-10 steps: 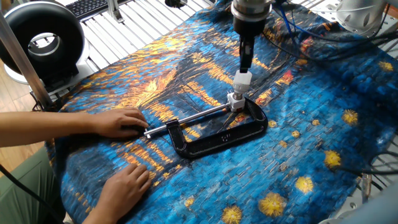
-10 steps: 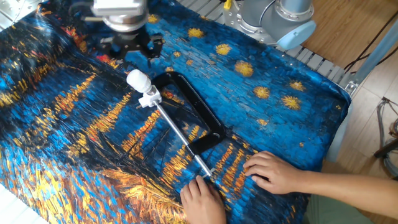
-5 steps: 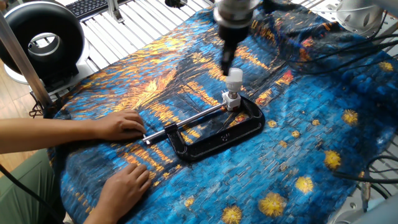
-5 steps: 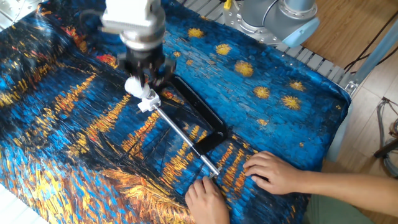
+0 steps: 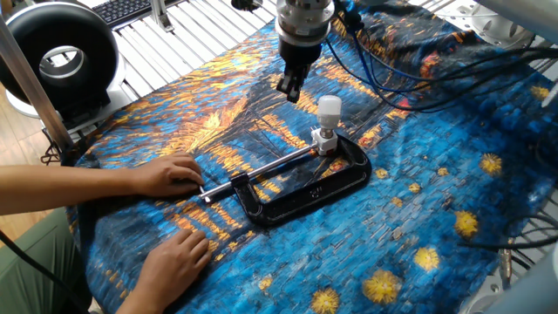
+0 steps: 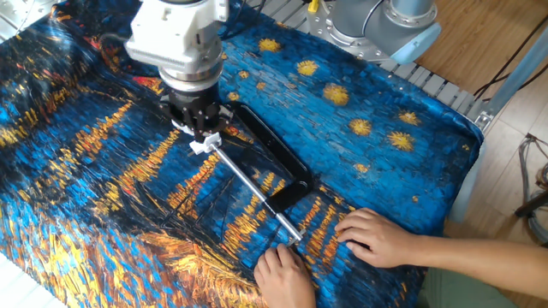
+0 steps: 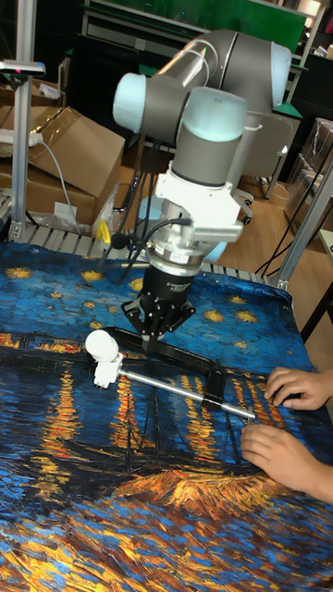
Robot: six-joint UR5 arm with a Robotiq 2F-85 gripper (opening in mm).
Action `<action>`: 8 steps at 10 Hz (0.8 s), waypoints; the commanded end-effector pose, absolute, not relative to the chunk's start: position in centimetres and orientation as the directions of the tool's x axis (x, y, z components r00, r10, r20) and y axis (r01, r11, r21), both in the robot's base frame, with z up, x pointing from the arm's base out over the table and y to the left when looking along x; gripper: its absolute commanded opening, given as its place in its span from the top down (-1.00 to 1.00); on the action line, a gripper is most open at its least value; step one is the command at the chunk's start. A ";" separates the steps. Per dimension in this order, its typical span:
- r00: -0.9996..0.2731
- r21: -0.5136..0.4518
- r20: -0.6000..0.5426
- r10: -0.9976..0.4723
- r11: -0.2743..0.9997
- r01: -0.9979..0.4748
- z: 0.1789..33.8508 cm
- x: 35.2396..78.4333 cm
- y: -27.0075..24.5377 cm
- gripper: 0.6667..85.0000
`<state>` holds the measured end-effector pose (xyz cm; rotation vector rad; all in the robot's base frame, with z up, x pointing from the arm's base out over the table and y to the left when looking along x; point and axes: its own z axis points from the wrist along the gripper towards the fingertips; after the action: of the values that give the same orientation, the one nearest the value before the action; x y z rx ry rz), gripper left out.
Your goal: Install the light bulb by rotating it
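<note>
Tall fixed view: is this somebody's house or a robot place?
Probably a robot lab or workshop. A big grey robot arm with pale blue joint caps stands at a table with a blue and orange starry painted cloth, brown cardboard boxes are stacked behind, and a black metal C-clamp holds a small white globe bulb.

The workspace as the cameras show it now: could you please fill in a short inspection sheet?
Surface: table under a blue-and-gold painted cloth.
Job's things: light bulb upright on the socket block, held in the black C-clamp.
Clutter: nothing seen.
Gripper: gripper beside the bulb, apart from it, holding nothing.
Cables: blue and black cables trailing from the arm.
Surroundings: person's hands steady the clamp screw; cardboard boxes behind.
</note>
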<state>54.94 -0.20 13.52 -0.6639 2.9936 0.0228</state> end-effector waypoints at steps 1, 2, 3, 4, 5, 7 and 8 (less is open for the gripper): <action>-0.891 0.116 -0.082 -0.448 0.883 -0.454 14.6 53.8 0.1 0.41; -0.870 0.127 -0.072 -0.487 0.861 -0.492 14.4 53.1 -0.9 0.00; -0.875 0.160 -0.082 -0.477 0.860 -0.484 14.3 52.7 -0.7 -0.07; -0.873 0.168 -0.080 -0.480 0.857 -0.487 14.1 52.1 -1.4 -0.11; -0.866 0.188 -0.100 -0.490 0.845 -0.500 13.7 51.8 -2.2 -0.17; -0.854 0.179 -0.100 -0.510 0.835 -0.520 13.2 51.0 -3.9 -0.31; -0.854 0.173 -0.096 -0.511 0.837 -0.520 13.3 50.4 -4.7 -0.30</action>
<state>51.43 -3.19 13.32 -0.8136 2.9840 0.2692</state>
